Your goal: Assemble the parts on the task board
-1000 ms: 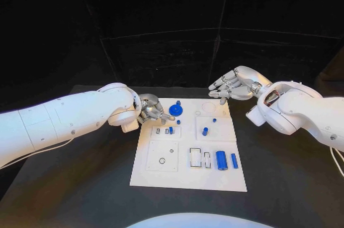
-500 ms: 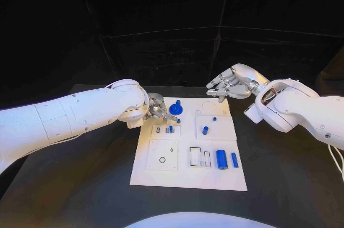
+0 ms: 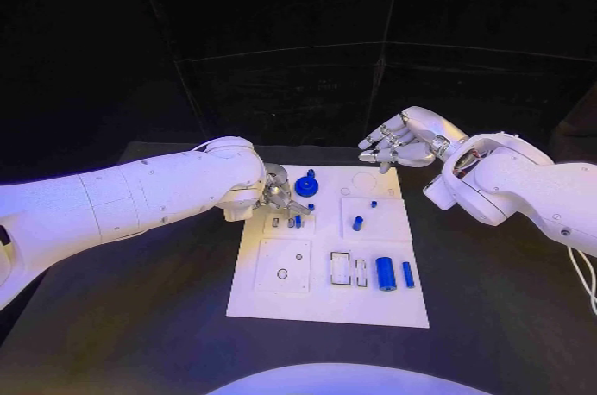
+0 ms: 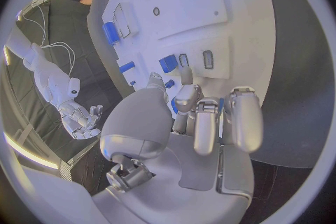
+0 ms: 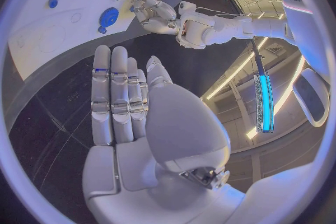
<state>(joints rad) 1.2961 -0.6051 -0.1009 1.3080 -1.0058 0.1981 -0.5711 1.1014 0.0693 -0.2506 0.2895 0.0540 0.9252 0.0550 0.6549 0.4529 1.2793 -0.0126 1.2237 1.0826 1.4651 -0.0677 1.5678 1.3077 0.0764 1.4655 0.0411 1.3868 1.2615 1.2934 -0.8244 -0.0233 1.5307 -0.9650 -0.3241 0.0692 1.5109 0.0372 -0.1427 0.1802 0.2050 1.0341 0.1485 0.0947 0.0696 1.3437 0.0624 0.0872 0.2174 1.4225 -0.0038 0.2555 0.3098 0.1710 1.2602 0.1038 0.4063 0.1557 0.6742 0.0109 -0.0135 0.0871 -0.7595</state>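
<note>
The white task board lies mid-table. My left hand hovers over its far left corner with fingers curled in. Its thumb and one fingertip point down either side of a small blue peg; whether they touch it is unclear. A blue gear disc stands just beyond the hand. More small blue parts sit at the slots and further right. My right hand hangs above the board's far edge, fingers together and holding nothing.
A big blue cylinder and a thin blue bar lie at the board's near right, beside rectangular slots. A plate with round holes is at the near left. Black table surrounds the board.
My left arm has swung in toward the board, carrying its hand a little rightward to the small peg. The right hand has barely shifted. No part has moved.
</note>
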